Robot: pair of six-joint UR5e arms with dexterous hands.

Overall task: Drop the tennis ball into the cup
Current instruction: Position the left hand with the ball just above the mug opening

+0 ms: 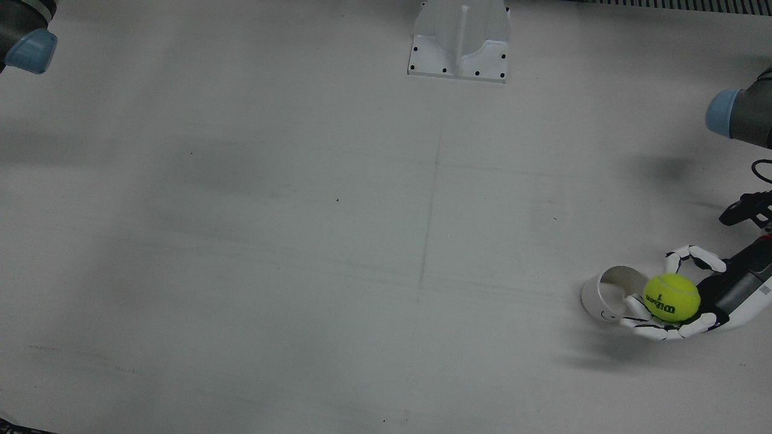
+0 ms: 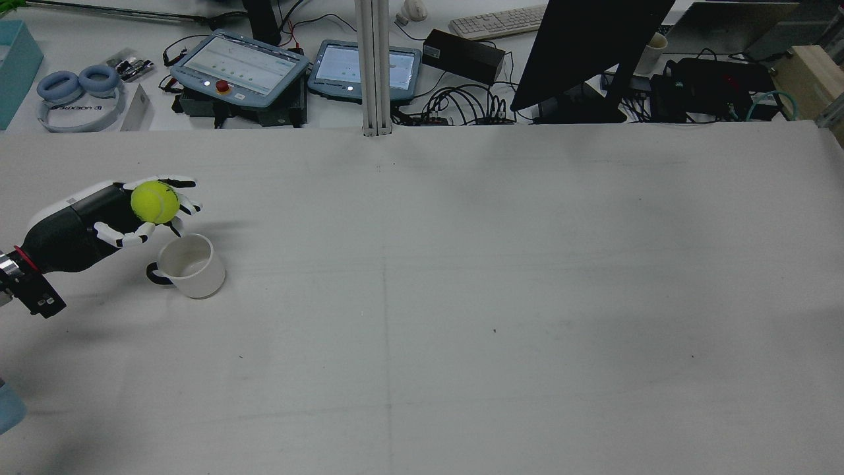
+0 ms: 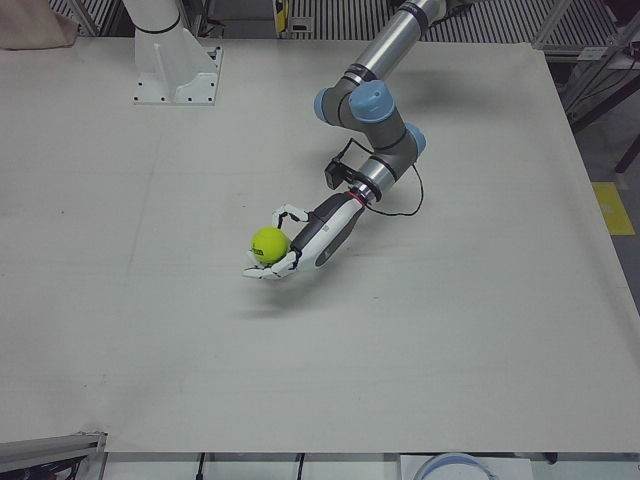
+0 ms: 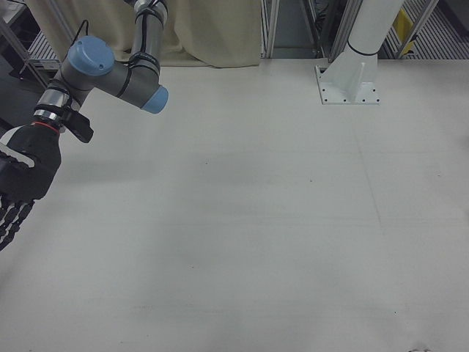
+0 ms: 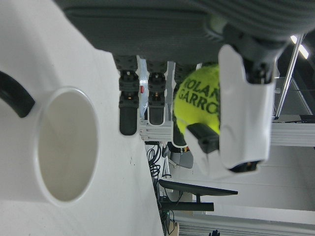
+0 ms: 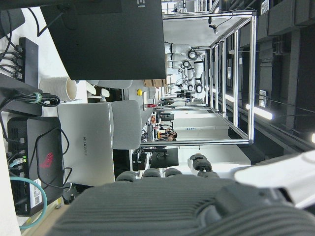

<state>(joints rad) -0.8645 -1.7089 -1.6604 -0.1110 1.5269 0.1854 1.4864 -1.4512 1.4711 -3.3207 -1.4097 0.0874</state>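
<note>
My left hand (image 2: 86, 224) is shut on a yellow-green tennis ball (image 2: 155, 202) and holds it above the table, at the table's left in the rear view. A white cup (image 2: 188, 265) with a dark handle stands upright just beside and below the ball, its mouth open. From the front view the ball (image 1: 672, 296) overlaps the cup (image 1: 606, 293) rim, with the left hand (image 1: 718, 295) behind it. The left hand view shows the cup (image 5: 66, 145) empty and the ball (image 5: 199, 105) off to one side of its mouth. My right hand (image 4: 18, 183) hangs open at the table's other end, holding nothing.
A white pedestal base (image 1: 459, 45) is bolted at the robot's edge of the table. Past the far edge in the rear view are a metal post (image 2: 374, 66), two teach pendants (image 2: 241, 66), a monitor (image 2: 587, 53), cables and headphones (image 2: 79, 92).
</note>
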